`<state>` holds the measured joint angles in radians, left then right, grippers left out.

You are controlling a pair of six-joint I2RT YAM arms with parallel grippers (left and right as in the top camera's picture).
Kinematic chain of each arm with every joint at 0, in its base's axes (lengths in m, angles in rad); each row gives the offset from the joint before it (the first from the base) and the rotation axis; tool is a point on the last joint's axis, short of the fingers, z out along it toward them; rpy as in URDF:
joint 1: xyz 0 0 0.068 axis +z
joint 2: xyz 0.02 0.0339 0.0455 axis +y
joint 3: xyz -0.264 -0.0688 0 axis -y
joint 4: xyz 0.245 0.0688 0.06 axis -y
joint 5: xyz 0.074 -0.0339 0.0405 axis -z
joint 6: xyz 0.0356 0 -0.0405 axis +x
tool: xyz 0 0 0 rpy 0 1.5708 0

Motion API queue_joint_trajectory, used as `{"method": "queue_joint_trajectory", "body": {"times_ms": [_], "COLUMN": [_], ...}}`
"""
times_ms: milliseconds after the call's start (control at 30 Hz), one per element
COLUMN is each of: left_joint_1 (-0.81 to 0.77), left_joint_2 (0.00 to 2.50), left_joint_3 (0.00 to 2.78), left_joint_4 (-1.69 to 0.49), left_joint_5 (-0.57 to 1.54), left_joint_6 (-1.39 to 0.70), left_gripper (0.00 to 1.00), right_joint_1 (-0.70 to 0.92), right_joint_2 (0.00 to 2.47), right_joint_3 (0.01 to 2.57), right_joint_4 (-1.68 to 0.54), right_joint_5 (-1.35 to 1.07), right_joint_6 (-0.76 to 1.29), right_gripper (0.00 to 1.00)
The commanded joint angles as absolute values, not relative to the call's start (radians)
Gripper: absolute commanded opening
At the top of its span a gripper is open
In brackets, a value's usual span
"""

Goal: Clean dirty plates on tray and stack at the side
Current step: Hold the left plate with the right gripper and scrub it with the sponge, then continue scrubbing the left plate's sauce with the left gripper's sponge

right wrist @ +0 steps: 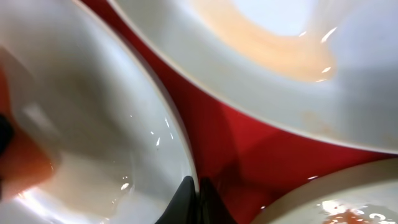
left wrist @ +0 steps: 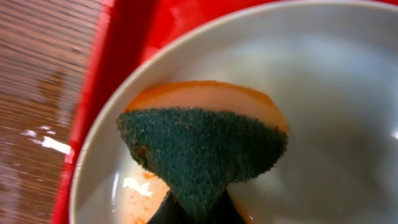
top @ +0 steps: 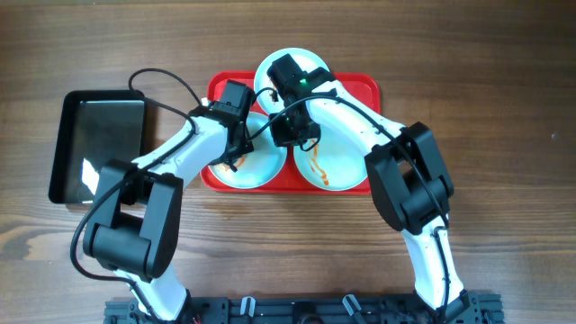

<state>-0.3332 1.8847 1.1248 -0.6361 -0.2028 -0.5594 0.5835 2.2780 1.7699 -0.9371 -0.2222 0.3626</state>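
Three pale plates lie on the red tray [top: 364,87]: a back plate [top: 270,70], a front-left plate [top: 256,171] and a front-right plate [top: 333,166] with an orange-brown sauce streak. My left gripper [top: 236,153] is shut on a green-and-orange sponge [left wrist: 202,149] and presses it into the front-left plate [left wrist: 336,93], which shows orange smears. My right gripper [top: 292,135] is shut on that plate's rim [right wrist: 93,93], with its fingers [right wrist: 198,196] pinched at the edge next to the tray [right wrist: 236,143]. Smeared plates also show in the right wrist view [right wrist: 273,43].
A smaller glossy black tray [top: 99,144] lies on the wooden table left of the red tray. Both arms cross over the middle of the red tray, with cables looping above the left arm. Bare wood [top: 504,81] lies to the right.
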Motion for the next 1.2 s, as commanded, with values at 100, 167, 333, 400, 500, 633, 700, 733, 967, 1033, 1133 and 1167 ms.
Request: {"method": "queue_joint_trajectory", "body": {"times_ms": [100,167,333,400,500,633,700,733,967,1033,1133,1167], "left_joint_1": [-0.311,-0.317,-0.318,-0.318,-0.319,-0.319,-0.319,-0.319,-0.316,-0.316,-0.316,-0.316], "left_joint_2": [1.953,1.951,1.951,1.951,1.951,1.957,1.964,1.964,1.966,1.966,1.966,1.966], "left_joint_3": [1.059,1.059,1.058,1.058,1.058,1.058,1.058,1.058,1.058,1.058,1.058,1.058], "left_joint_4": [-0.675,-0.702,-0.751,-0.746,-0.714,-0.674,-0.697,-0.709,-0.768,-0.78,-0.774,-0.767], "left_joint_5": [-0.304,-0.194,0.191,0.31,0.351,0.292,0.194,0.14,-0.24,-0.329,-0.397,-0.424], "left_joint_6": [-0.513,-0.514,-0.513,-0.513,-0.513,-0.513,-0.513,-0.513,-0.512,-0.513,-0.508,-0.501], "left_gripper": [0.04,0.04,0.04,0.04,0.04,0.04,0.04,0.04,0.04,0.04,0.04,0.04], "right_joint_1": [0.585,0.585,0.585,0.585,0.585,0.585,0.585,0.585,0.585,0.585,0.585,0.585], "right_joint_2": [2.304,2.304,2.304,2.304,2.304,2.304,2.304,2.304,2.304,2.304,2.304,2.304], "right_joint_3": [1.773,1.773,1.773,1.773,1.773,1.773,1.773,1.773,1.773,1.773,1.773,1.773], "right_joint_4": [-0.952,-0.952,-0.95,-0.951,-0.95,-0.954,-0.957,-0.958,-0.962,-0.962,-0.96,-0.961], "right_joint_5": [-0.211,-0.21,-0.211,-0.211,-0.211,-0.211,-0.21,-0.211,-0.21,-0.21,-0.211,-0.211], "right_joint_6": [0.362,0.363,0.367,0.366,0.367,0.368,0.367,0.367,0.366,0.364,0.359,0.357], "right_gripper": [0.04,0.04,0.04,0.04,0.04,0.04,0.05,0.04,0.04,0.05,0.04,0.04]}}
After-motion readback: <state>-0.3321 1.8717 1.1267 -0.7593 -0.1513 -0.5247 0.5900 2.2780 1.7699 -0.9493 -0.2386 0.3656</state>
